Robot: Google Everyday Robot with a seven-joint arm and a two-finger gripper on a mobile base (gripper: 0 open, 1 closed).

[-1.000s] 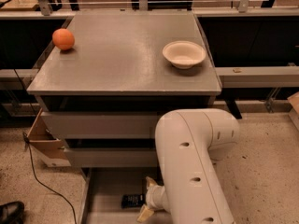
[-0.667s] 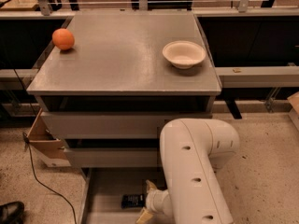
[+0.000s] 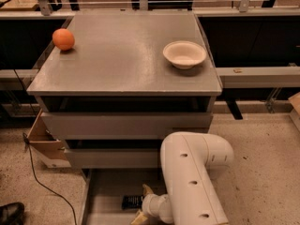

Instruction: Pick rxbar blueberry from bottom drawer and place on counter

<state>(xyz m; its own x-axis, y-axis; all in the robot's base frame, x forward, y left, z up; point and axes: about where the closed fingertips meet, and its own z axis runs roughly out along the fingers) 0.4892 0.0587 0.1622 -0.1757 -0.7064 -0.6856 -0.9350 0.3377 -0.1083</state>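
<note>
The rxbar blueberry, a dark flat bar, lies on the floor of the open bottom drawer at the foot of the grey cabinet. My gripper reaches down into that drawer from the white arm at the lower right. Its tan fingers stand apart, one on each side of the bar's right end. The bar still lies on the drawer floor. The counter is the flat grey cabinet top above.
An orange fruit sits at the counter's left edge and a pale bowl at its right. Two wider drawers jut out above the bottom one. A cardboard box, a cable and a shoe are at the left.
The arm's elbow has sunk lower and the gripper has gone a little further down around the bar. The bar, fruit and bowl have not moved.
</note>
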